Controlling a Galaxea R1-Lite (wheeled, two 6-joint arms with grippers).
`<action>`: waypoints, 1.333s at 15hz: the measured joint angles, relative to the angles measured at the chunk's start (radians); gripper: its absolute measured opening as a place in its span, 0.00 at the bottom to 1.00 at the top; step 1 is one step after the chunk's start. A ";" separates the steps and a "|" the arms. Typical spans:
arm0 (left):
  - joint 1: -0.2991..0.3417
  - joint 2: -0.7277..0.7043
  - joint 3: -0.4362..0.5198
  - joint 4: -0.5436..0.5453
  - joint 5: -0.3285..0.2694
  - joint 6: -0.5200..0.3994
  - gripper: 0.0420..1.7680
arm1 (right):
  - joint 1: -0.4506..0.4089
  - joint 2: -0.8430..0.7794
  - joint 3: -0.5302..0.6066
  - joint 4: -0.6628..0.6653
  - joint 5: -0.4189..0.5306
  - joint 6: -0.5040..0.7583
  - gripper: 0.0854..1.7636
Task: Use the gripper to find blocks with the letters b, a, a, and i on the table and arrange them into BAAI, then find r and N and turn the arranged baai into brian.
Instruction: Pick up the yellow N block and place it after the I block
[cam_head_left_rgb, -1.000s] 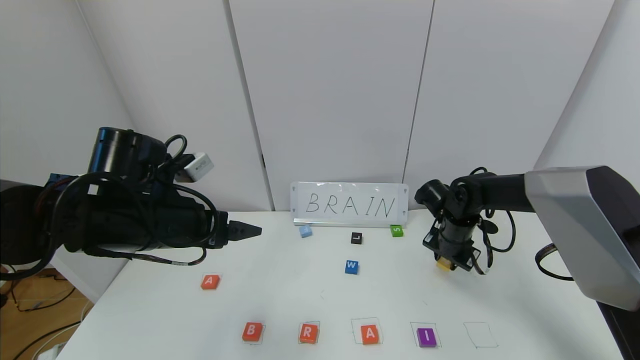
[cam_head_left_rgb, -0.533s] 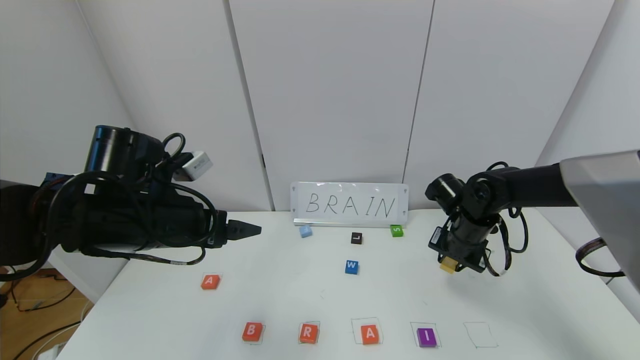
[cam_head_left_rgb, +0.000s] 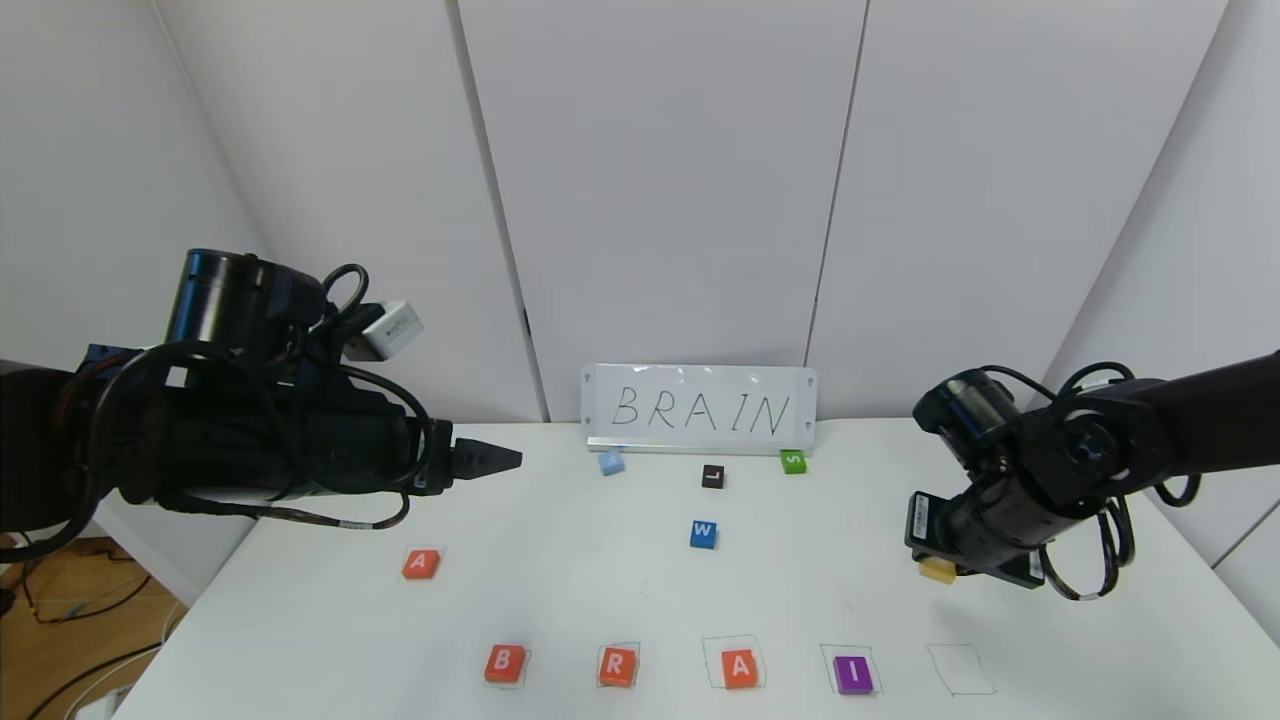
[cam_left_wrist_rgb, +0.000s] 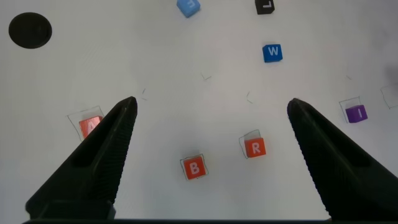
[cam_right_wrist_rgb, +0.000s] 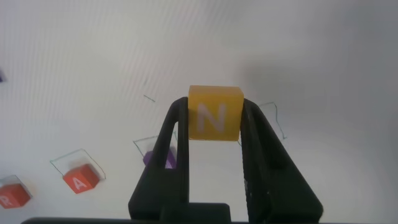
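Along the front of the table (cam_head_left_rgb: 620, 560) four blocks lie in pencilled squares: orange B (cam_head_left_rgb: 504, 662), orange r (cam_head_left_rgb: 618, 666), orange A (cam_head_left_rgb: 739, 668) and purple I (cam_head_left_rgb: 853, 674). A second orange A (cam_head_left_rgb: 421, 564) lies apart, farther left. My right gripper (cam_head_left_rgb: 940, 572) is shut on the yellow N (cam_right_wrist_rgb: 215, 113) and holds it above the table, behind an empty pencilled square (cam_head_left_rgb: 960, 669) at the right end of the row. My left gripper (cam_head_left_rgb: 490, 460) hangs open and empty over the table's left side, with B (cam_left_wrist_rgb: 194, 168) and r (cam_left_wrist_rgb: 255, 148) below it.
A white card reading BRAIN (cam_head_left_rgb: 700, 410) stands at the back edge. In front of it lie a light-blue tile (cam_head_left_rgb: 611, 462), a black L tile (cam_head_left_rgb: 712, 476), a green S tile (cam_head_left_rgb: 793, 461) and a blue W tile (cam_head_left_rgb: 703, 534). The table has a black round hole (cam_left_wrist_rgb: 30, 30).
My right arm has carried the N tile to the right and toward the front of the table, higher than before. The left arm and all the tiles on the table have stayed still.
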 joint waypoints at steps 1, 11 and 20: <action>0.000 0.000 0.000 0.000 0.000 0.000 0.97 | -0.002 -0.034 0.048 -0.012 -0.001 -0.034 0.28; 0.000 0.001 0.000 0.000 0.000 0.000 0.97 | 0.000 -0.210 0.453 -0.309 0.053 -0.293 0.28; 0.000 0.011 0.000 0.000 0.000 0.000 0.97 | -0.021 -0.138 0.540 -0.445 0.090 -0.384 0.28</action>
